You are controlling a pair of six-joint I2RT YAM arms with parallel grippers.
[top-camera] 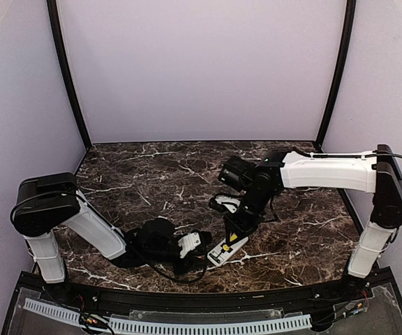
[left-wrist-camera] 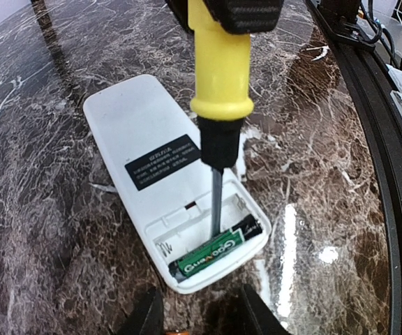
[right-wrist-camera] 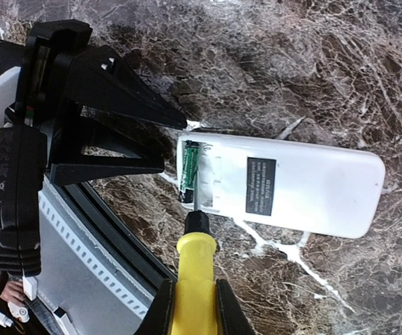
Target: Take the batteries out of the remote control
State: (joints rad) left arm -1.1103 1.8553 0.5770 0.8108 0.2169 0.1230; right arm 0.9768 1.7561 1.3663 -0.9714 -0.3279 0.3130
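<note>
The remote control lies label side up on the marble, its battery compartment uncovered. One green-and-black battery sits in the outer slot. The inner slot shows only a bare spring. My right gripper is shut on a yellow-handled screwdriver. The screwdriver's blade reaches into the compartment beside the battery. My left gripper stands open just off the compartment end, with something orange seen between its fingers. The small orange bit at the bottom edge of the left wrist view is unclear.
The table's black front rail runs close to the remote's near end. Both arms crowd the front centre of the marble top. Pale walls enclose the back and sides.
</note>
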